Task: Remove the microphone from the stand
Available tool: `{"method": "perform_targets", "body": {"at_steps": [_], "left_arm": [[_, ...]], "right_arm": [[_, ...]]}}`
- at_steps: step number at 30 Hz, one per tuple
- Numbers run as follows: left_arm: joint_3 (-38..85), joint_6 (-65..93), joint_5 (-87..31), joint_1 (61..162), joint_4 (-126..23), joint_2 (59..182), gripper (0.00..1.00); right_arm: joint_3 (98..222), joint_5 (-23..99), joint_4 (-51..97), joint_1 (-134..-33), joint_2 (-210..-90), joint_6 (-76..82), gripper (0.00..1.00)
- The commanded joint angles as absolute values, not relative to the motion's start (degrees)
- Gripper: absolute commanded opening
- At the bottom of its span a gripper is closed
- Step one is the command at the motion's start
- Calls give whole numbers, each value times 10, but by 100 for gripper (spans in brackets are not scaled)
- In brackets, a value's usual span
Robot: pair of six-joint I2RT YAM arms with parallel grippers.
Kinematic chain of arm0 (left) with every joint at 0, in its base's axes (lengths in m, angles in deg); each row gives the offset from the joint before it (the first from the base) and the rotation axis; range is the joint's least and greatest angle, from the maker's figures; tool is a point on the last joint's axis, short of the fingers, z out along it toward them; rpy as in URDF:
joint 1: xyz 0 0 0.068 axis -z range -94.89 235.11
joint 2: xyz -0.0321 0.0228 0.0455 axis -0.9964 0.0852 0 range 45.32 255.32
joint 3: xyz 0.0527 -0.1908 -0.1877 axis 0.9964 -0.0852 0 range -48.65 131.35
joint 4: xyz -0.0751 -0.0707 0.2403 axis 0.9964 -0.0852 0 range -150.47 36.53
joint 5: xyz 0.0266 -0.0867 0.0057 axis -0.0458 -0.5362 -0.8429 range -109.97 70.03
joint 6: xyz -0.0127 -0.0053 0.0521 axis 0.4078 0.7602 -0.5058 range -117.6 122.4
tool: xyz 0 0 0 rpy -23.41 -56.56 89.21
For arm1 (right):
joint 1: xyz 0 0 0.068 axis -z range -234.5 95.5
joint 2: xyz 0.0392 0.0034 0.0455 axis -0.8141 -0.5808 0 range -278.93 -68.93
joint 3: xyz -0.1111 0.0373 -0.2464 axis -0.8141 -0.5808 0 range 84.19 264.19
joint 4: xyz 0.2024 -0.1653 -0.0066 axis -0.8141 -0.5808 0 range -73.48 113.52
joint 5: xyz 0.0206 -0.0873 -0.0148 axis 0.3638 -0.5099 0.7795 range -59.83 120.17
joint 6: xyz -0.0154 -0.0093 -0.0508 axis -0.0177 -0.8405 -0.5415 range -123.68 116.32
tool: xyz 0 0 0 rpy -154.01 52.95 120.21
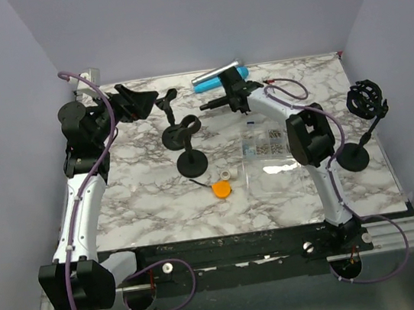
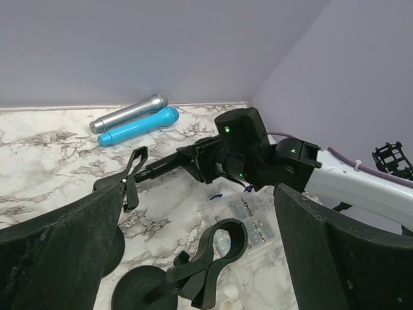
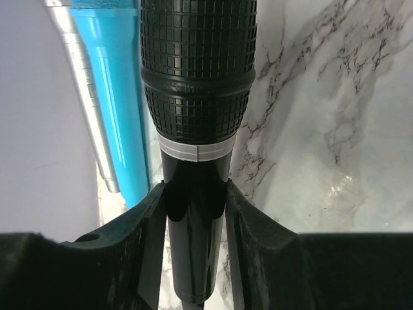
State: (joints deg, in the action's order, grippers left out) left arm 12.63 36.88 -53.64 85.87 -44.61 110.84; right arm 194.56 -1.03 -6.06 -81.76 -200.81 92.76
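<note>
Right gripper (image 1: 235, 93) clamps black microphone (image 1: 214, 105) beside 2 lying microphones (image 1: 219, 75); left gripper (image 1: 144, 100) spread wide, near stand (image 1: 169, 108).

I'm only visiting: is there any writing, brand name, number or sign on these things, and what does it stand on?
No text can be read in any view.
black microphone, held in the right tool: a plain pale band, no lettering.
blue microphone and silver microphone: no print showing.
clear packet of small parts: any marks are too small to read.
</note>
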Motion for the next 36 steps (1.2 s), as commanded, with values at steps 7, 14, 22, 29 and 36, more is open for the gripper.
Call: {"method": "perform_targets", "body": {"at_steps": [7, 14, 22, 29, 36], "left_arm": [[138, 378, -556, 839, -436, 1113, 98], [134, 395, -566, 830, -423, 1112, 99], [135, 397, -566, 828, -425, 1113, 99], [136, 402, -568, 826, -425, 1113, 99], [135, 403, -566, 826, -425, 1117, 99]], "right_arm": [[2005, 10, -34, -797, -2085, 996, 6], [2064, 25, -27, -786, -2139, 981, 14], [2083, 46, 3, -785, -2182, 967, 29], [2095, 53, 11, -785, -2198, 961, 46], [2075, 73, 24, -786, -2186, 937, 66]]}}
